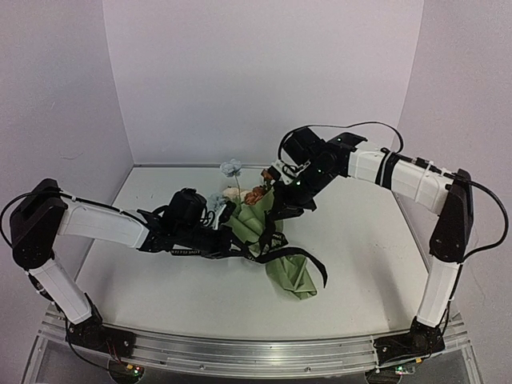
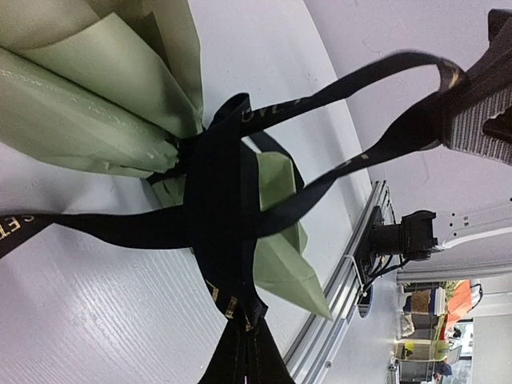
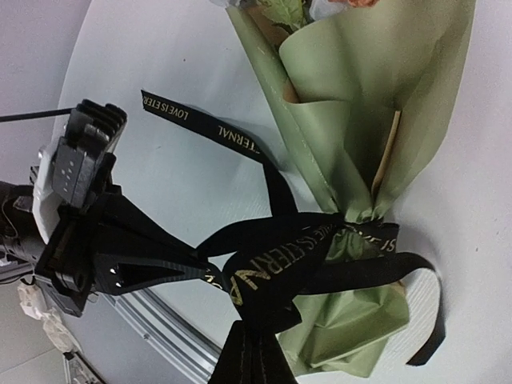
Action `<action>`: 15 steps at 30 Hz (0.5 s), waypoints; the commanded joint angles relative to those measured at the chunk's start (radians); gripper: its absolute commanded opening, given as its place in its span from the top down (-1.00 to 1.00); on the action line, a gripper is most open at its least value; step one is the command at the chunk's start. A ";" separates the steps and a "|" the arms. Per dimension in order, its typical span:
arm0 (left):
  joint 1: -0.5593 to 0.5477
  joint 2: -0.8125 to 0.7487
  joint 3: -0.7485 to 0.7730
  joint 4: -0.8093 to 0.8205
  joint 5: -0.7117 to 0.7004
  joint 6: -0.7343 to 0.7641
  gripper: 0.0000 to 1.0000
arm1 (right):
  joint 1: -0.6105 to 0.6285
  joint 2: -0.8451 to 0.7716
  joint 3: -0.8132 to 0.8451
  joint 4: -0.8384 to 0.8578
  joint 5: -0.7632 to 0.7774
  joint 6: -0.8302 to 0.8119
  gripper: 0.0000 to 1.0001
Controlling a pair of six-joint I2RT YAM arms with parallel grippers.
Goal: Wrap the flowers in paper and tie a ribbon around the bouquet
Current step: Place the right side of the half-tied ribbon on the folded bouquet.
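With the ribbon [image 3: 272, 272] looped round the bouquet [image 3: 360, 120], the left end effector [image 2: 240, 356] and right end effector [image 3: 251, 356] each pinch it; cinching the knot likely needs opposite pulls.

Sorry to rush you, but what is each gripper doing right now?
Left gripper: shut on the ribbon.
Right gripper: shut on the ribbon.

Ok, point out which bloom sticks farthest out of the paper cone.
The pale blue bloom: it stands clear on its thin stem, beyond the cream bloom and the rust-brown bloom, which sit at the mouth of the paper.
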 commanded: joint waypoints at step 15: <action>-0.027 0.207 0.168 0.229 0.058 -0.024 0.58 | -0.065 0.005 -0.027 -0.037 0.051 0.250 1.00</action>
